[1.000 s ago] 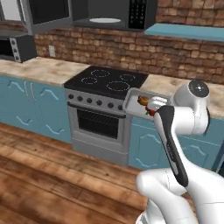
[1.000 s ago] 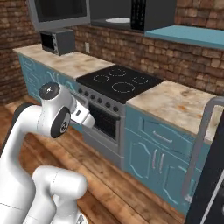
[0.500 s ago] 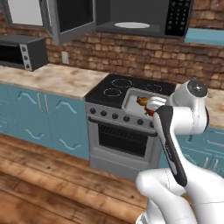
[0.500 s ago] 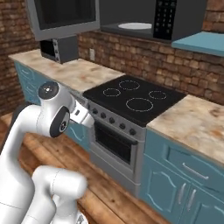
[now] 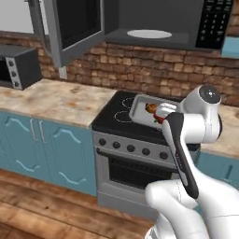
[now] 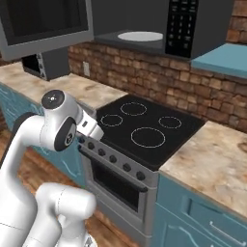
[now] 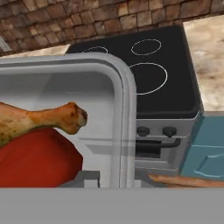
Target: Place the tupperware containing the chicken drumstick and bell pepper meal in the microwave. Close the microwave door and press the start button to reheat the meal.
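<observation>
Gray tupperware (image 5: 142, 108) with the chicken drumstick (image 7: 41, 119) and red bell pepper (image 7: 37, 159) hangs at my end effector above the black stove (image 5: 133, 122); I cannot tell how my fingers grip it. Above, the microwave (image 5: 163, 23) shows its white turntable plate (image 5: 149, 33), and the microwave door (image 5: 70, 25) is swung wide open to the left

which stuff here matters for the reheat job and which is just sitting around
For the job: tupperware held up at the pincer, with chicken drumstick and red bell pepper; microwave with turntable plate and keypad; open microwave door.

Lying about: stove, toaster oven, counter.
</observation>
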Robot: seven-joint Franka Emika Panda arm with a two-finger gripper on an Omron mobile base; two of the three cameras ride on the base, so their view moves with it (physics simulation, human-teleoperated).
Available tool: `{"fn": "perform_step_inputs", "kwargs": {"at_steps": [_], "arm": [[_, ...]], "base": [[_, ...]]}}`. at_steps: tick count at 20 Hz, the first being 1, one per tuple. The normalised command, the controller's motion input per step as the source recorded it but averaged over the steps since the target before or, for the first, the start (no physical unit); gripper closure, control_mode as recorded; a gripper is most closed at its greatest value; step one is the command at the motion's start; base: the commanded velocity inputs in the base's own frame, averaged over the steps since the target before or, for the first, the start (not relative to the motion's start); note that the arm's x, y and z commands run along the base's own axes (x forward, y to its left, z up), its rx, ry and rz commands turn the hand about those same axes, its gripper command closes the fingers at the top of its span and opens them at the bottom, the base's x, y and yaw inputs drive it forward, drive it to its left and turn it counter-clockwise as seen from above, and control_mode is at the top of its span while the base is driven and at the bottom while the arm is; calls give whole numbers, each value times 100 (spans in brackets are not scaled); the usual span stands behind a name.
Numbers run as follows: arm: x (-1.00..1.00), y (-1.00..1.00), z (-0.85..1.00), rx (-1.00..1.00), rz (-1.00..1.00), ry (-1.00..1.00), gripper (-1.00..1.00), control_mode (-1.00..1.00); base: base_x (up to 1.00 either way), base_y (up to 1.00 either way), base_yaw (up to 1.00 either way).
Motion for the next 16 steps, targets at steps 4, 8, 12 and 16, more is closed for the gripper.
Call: {"fn": "perform_step_inputs", "kwargs": {"at_steps": [4,8,12,16], "arm": [[0,0,0,0,0,0,100,100],[0,0,0,0,0,0,100,100],[0,0,0,0,0,0,100,100],[0,0,0,0,0,0,100,100]], "base": [[85,16,-18],[60,21,-18],[50,24,-16],[53,26,-19]]}}
